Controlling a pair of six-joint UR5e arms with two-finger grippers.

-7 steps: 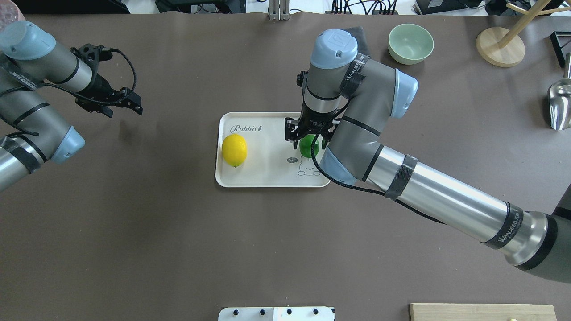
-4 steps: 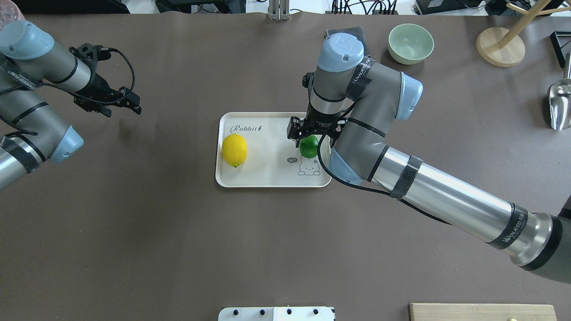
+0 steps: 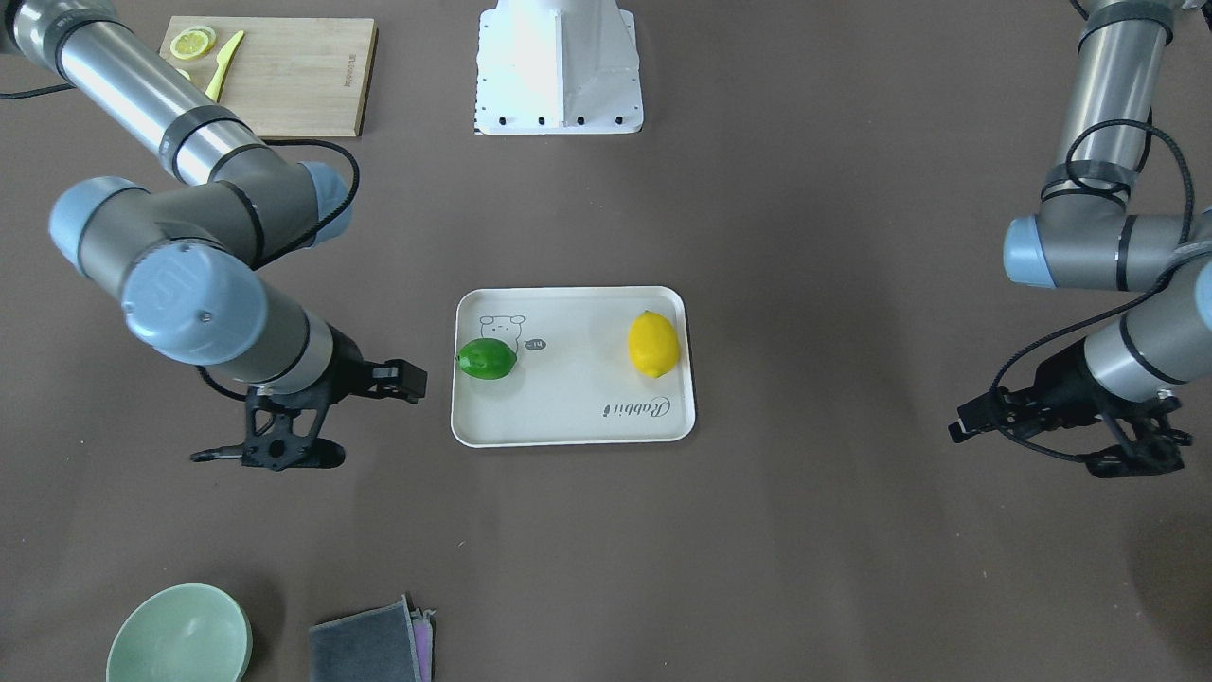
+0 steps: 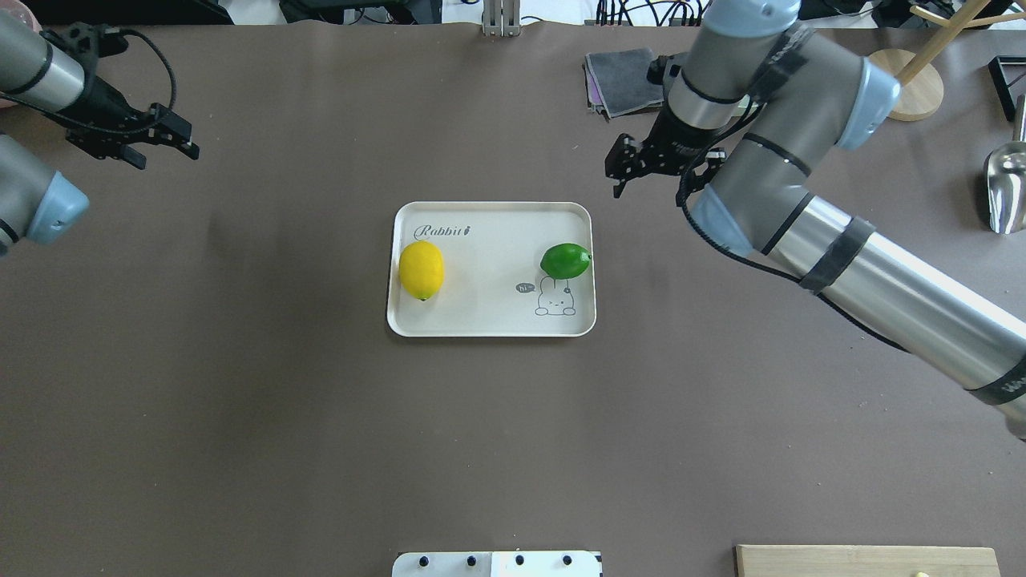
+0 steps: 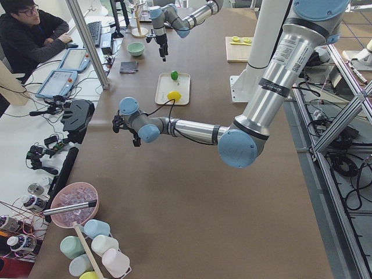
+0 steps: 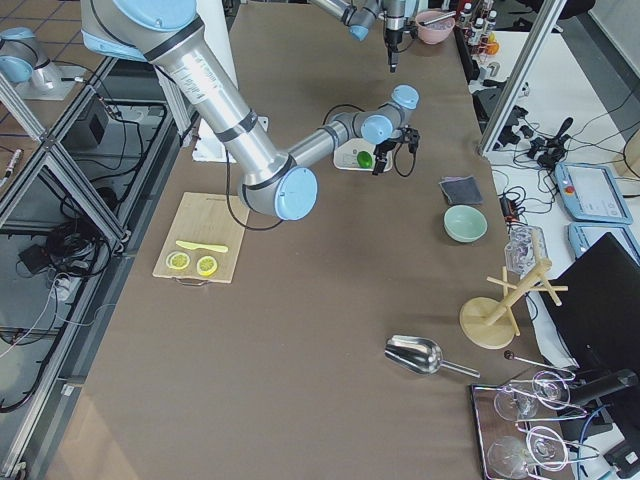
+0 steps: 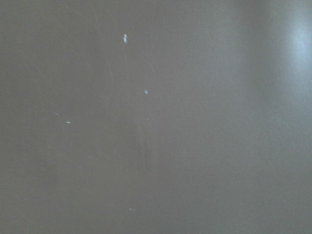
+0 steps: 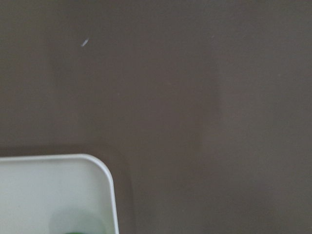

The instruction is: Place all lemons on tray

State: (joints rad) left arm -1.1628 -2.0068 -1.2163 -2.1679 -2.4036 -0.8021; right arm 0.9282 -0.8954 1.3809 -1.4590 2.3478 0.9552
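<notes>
A wide brown surface (image 4: 240,401) fills the scene, with cluttered benches and an operator at its edges. Near its middle lies the tray (image 4: 489,276), long side running left to right. Both whole lemons rest inside its rim. The yellow lemon (image 4: 422,270) lies at the left end below the script print. The green lemon (image 4: 566,261) lies at the right end, close against the right rim and just above the cartoon animal.

Neither arm touches anything. The right gripper (image 3: 270,457) hangs over bare surface beyond the tray's far right corner, apart from the green lemon, with its jaws spread and nothing between them. The left gripper (image 4: 168,156) is well off to the far left, also parted and empty.

The only other lemon I can find is the slices (image 3: 192,43) on the wooden cutting board (image 3: 284,76) at the robot's near right, and those are not whole fruit. Judged from this, the placing looks done, since each lemon sits fully on the tray. What seems left is only for the arms to draw clear.
</notes>
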